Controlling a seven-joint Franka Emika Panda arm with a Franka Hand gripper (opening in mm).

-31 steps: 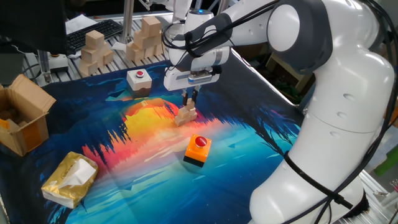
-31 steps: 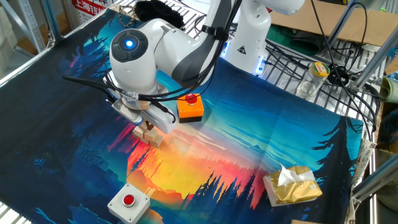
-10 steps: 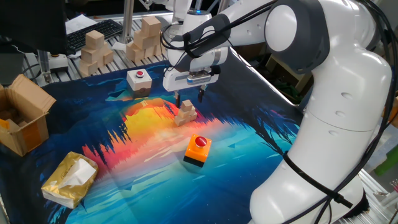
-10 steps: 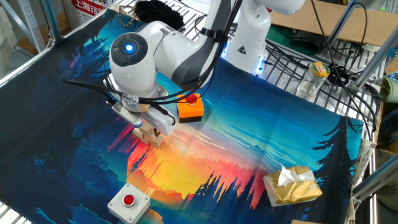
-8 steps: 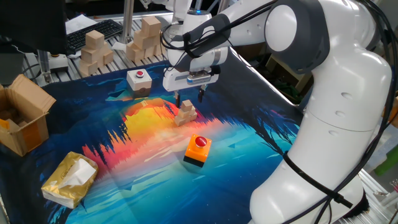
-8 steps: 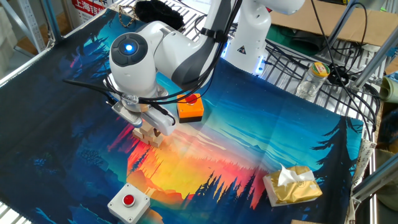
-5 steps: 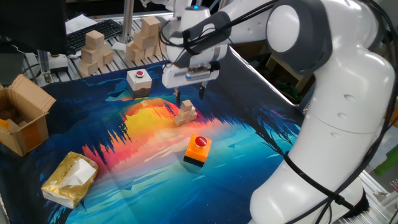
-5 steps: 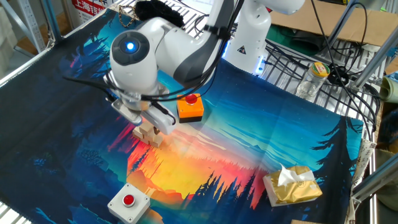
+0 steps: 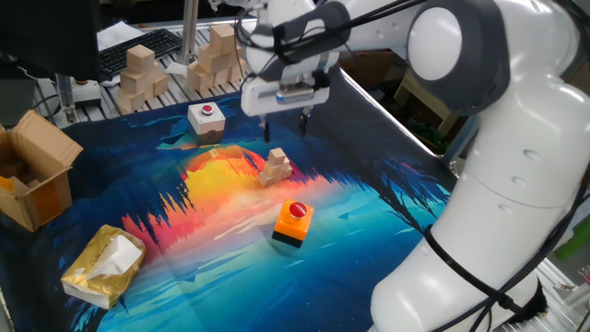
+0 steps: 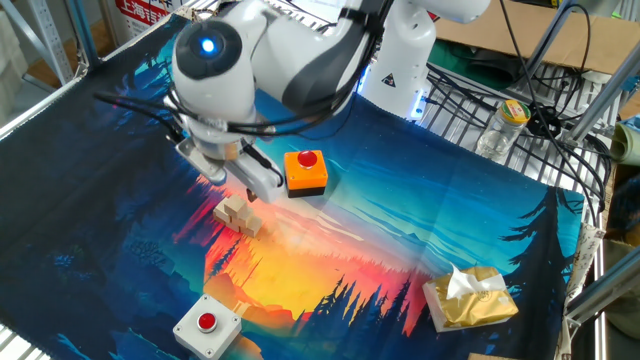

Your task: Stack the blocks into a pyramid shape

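Note:
The blocks (image 9: 275, 168) are tiny light-tan wooden cubes gathered in one small heap on the colourful mat, with one cube sitting on top of the lower ones. In the other fixed view the blocks (image 10: 237, 215) lie just left of the orange button box. My gripper (image 9: 286, 130) hangs straight above the heap, apart from it, open and with nothing between its fingers. Seen from the other side, the gripper (image 10: 241, 188) is partly covered by the arm's wrist.
An orange button box (image 9: 293, 223) stands in front of the heap and a white button box (image 9: 206, 117) behind it to the left. A cardboard box (image 9: 32, 180) and a tissue pack (image 9: 103, 266) lie at the left. Large wooden blocks (image 9: 138, 74) are piled beyond the mat.
The gripper let go of the top cube, opened, and has risen away from the heap. The cubes have stayed where they were.

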